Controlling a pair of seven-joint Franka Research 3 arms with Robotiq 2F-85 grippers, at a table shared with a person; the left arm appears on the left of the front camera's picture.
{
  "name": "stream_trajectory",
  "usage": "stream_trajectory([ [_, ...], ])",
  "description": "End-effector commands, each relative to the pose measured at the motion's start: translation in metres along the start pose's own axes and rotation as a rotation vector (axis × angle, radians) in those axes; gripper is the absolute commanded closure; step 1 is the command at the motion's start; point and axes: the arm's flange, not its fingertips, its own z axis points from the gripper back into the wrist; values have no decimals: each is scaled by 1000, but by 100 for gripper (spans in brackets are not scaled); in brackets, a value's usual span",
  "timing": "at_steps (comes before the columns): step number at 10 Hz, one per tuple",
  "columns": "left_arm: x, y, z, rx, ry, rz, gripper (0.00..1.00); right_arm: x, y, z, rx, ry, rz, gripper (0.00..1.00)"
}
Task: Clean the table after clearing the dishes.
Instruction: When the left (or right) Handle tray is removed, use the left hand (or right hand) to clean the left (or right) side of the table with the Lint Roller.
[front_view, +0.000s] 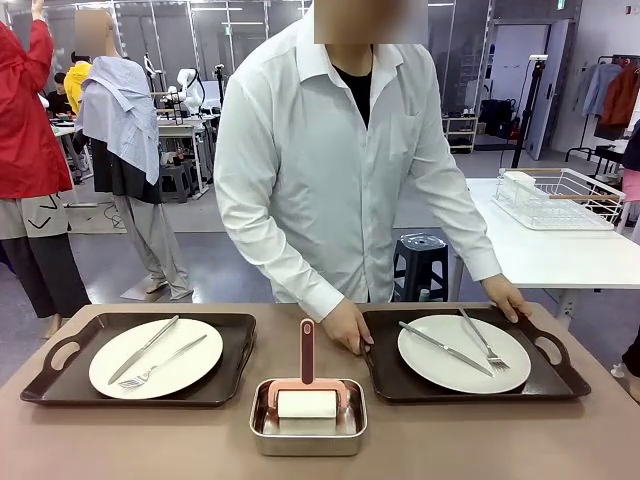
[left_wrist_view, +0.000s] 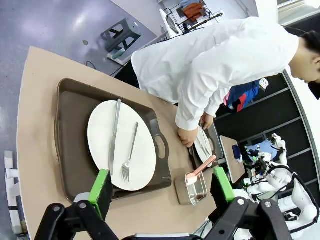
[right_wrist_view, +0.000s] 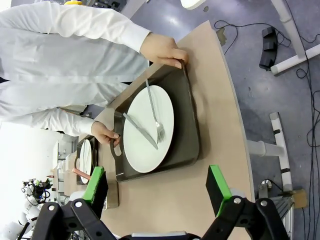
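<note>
Two white plates lie on dark brown handled trays on the taupe table (front_view: 130, 440). The left plate (front_view: 156, 357) carries a knife and fork on the left tray (front_view: 60, 380). The right plate (front_view: 464, 353) with its knife and fork sits on the right tray (front_view: 385, 375), whose left handle and back right corner a person in a white shirt grips with both hands (front_view: 348, 327). My left gripper (left_wrist_view: 161, 190) hangs open short of the left tray (left_wrist_view: 75, 110) and plate (left_wrist_view: 120, 145). My right gripper (right_wrist_view: 157, 187) hangs open short of the right tray (right_wrist_view: 190, 125) and plate (right_wrist_view: 147, 130).
A small steel pan (front_view: 307, 432) at the front centre holds a pink-handled lint roller (front_view: 307, 385). A white side table (front_view: 560, 250) with a wire rack stands at the far right, a dark stool (front_view: 420, 265) behind the person. Mannequins stand in the far left background.
</note>
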Motion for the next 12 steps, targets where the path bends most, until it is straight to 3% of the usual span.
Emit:
stream_trajectory([
  [1,0,0,4,-9,4,-6,0,-1,1,2,8,-2,5,0],
  [12,0,0,4,-9,4,-6,0,-1,1,2,8,-2,5,0],
])
